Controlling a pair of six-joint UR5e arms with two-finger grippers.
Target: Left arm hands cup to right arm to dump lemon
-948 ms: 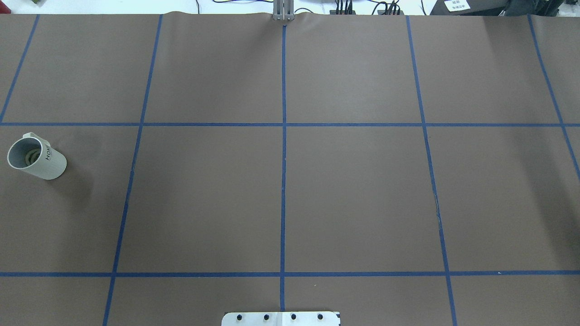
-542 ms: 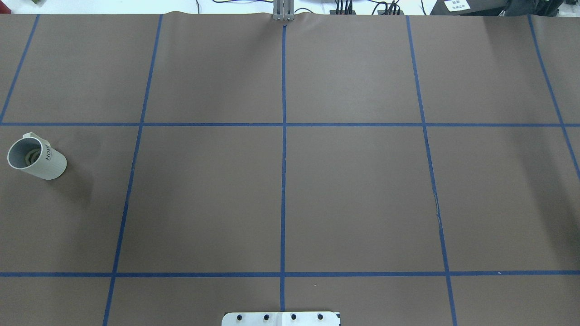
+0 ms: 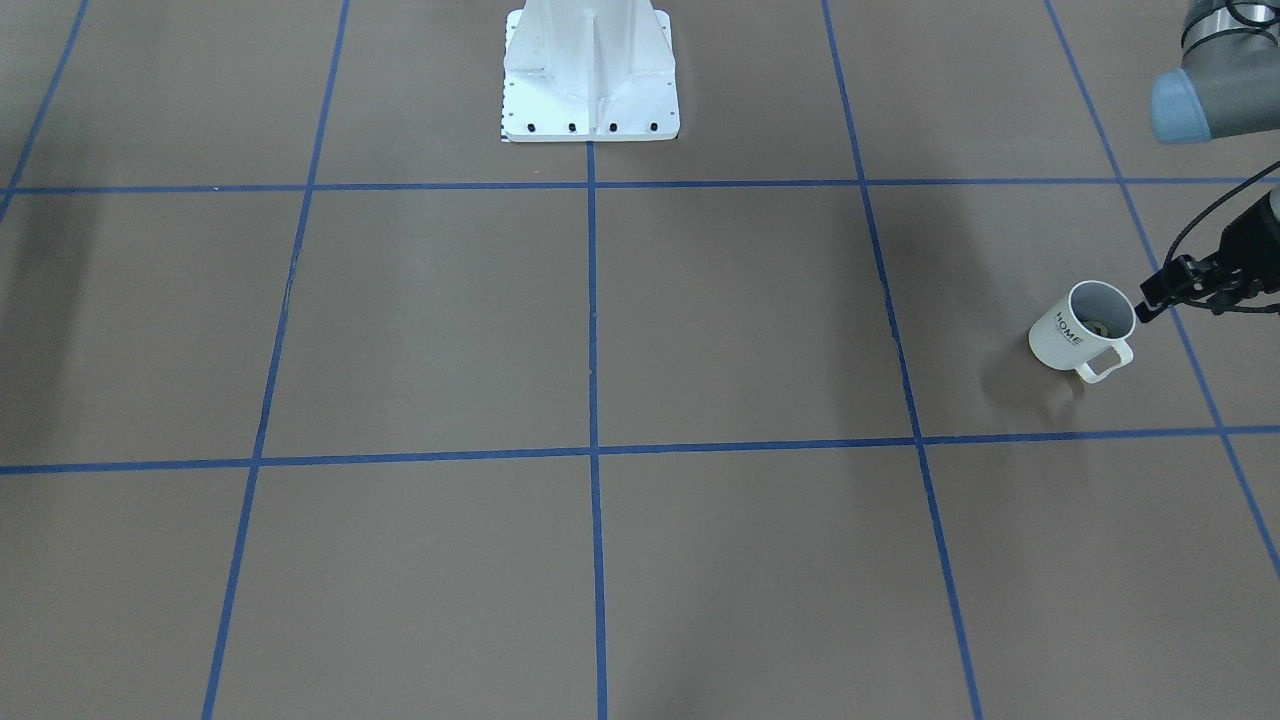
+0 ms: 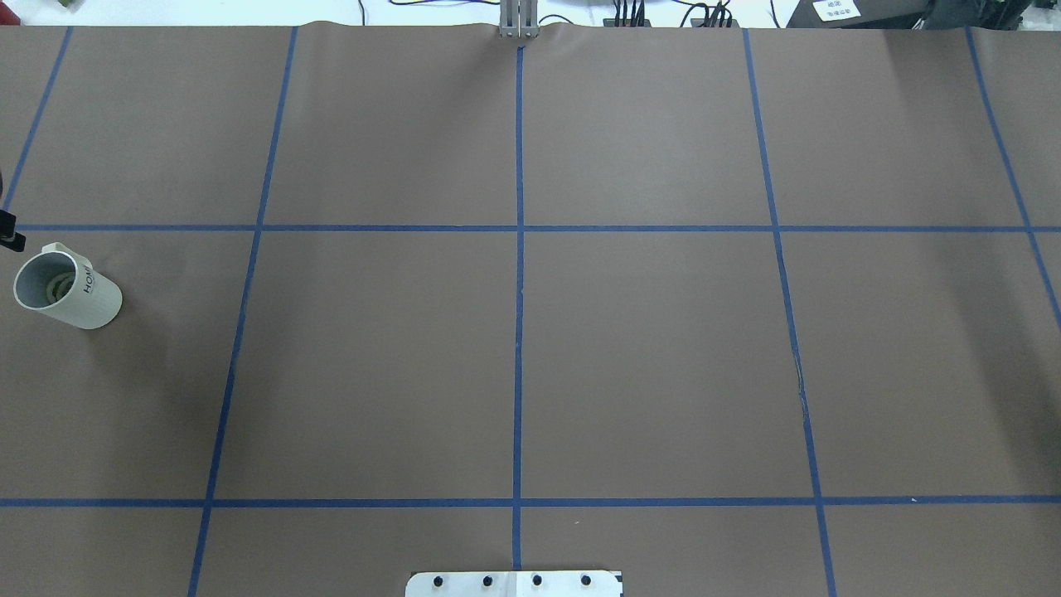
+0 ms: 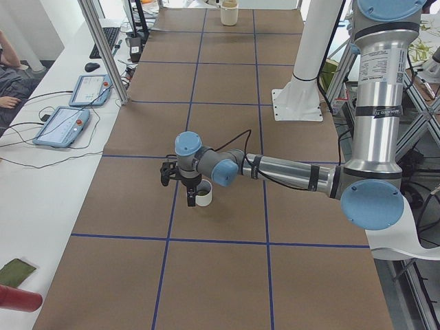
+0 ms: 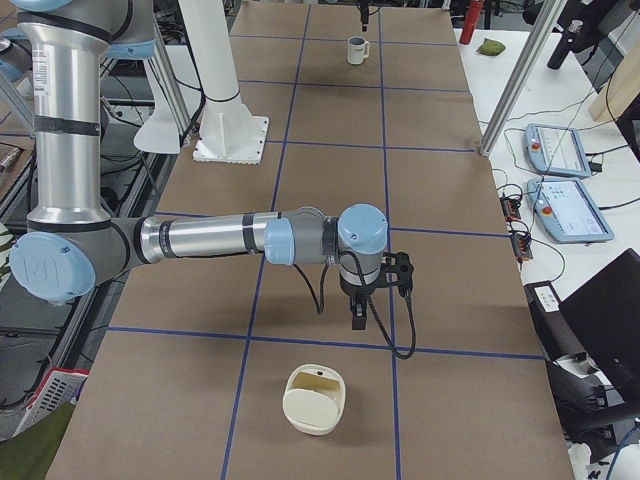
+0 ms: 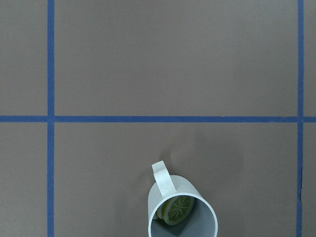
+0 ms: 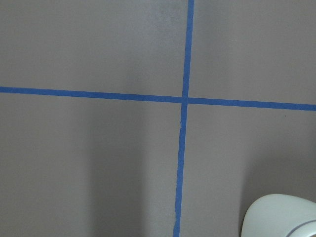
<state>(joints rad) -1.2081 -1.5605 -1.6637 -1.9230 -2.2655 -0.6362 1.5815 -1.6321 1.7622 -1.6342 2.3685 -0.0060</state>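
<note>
Plainly upright: white cup [image 3: 1066, 338], dark "HOME" lettering, yellow-green lemon [image 7: 177, 209] inside.

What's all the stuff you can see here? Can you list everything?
cup: one, white with dark HOME lettering, upright at the table's left end
lemon: one slice, yellow-green, inside the cup
container: one, cream, at the table's right end
table: one, brown with blue tape lines
stand: one, white, on the table's robot side, in the middle
tablets: two, grey-blue, on the white side bench
cylinder: one, red, near corner of that bench
person's hand: one, at the bench's edge
left arm: one, grey with blue caps
left gripper: black, close beside the cup
right arm: one, grey with blue caps
right gripper: black, near the container
</note>
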